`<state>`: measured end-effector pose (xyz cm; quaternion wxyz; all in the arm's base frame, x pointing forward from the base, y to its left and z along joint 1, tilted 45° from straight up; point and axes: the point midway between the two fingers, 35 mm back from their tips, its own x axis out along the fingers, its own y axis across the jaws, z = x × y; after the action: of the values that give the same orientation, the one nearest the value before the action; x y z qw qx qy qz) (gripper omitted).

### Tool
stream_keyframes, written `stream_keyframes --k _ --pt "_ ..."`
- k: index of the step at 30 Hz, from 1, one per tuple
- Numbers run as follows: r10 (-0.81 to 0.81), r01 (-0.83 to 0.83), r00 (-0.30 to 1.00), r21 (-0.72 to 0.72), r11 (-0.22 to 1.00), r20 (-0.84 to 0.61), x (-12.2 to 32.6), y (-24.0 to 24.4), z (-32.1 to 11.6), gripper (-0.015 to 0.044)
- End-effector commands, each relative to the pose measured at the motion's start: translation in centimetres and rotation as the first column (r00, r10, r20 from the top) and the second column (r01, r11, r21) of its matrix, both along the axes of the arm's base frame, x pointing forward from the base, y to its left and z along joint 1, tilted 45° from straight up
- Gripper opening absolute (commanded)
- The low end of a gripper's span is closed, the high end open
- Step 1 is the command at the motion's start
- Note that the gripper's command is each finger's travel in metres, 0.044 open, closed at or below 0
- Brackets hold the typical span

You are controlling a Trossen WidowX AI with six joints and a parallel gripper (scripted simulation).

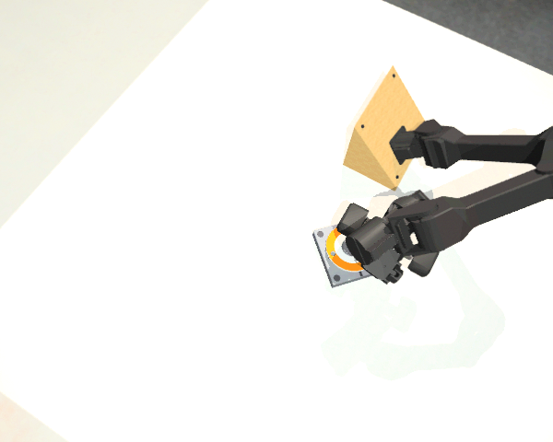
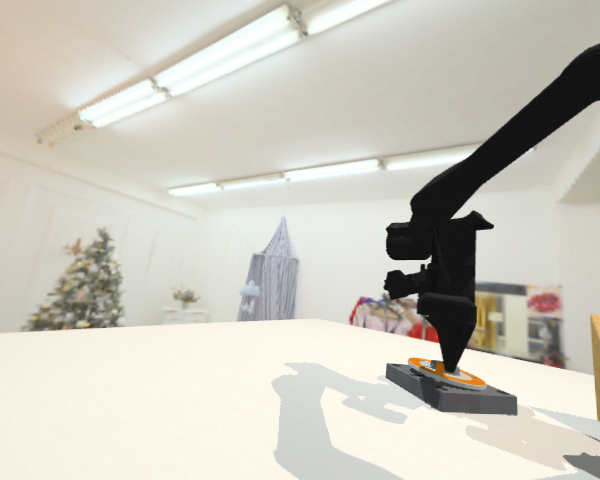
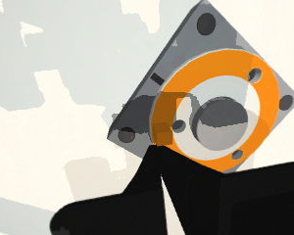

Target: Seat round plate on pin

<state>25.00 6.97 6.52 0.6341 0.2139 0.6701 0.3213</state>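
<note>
- Exterior view: the arm [image 2: 502, 149] points the jaws straight down, and their closed tips stand on or just above the round plate [image 2: 447, 373]; contact cannot be confirmed.
- The jaws are fully shut, with nothing gripped between them.
- The plate sits directly beneath the jaws on the grey base [image 2: 450, 392], which rests on the bench [image 2: 160, 403]. The plate looks slightly tilted on the base.
- Wrist view: the orange tab [image 3: 163, 133] lies immediately ahead of the jaw tips, at the near edge of the plate.
- A small hole [image 3: 178, 126] sits just beyond the tab, beside the central post [image 3: 220, 119].
- Top view: a wooden block [image 1: 382, 128] stands behind the jaws, well apart from the base.
</note>
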Motion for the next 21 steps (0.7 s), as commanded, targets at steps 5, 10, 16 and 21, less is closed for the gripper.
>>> stream_keyframes --k 5,10,16,21 --pt "-0.004 0.004 1.000 0.005 1.000 -0.001 1.2 0.2 0.1 0.0000" --pt "-0.004 0.004 1.000 0.005 1.000 0.000 1.8 0.3 0.0 0.0000" --pt "-0.004 0.004 1.000 0.005 1.000 0.000 2.4 0.2 0.0 0.0000" --pt "-0.004 0.004 1.000 0.005 1.000 0.000 2.7 0.2 0.0 0.0000"
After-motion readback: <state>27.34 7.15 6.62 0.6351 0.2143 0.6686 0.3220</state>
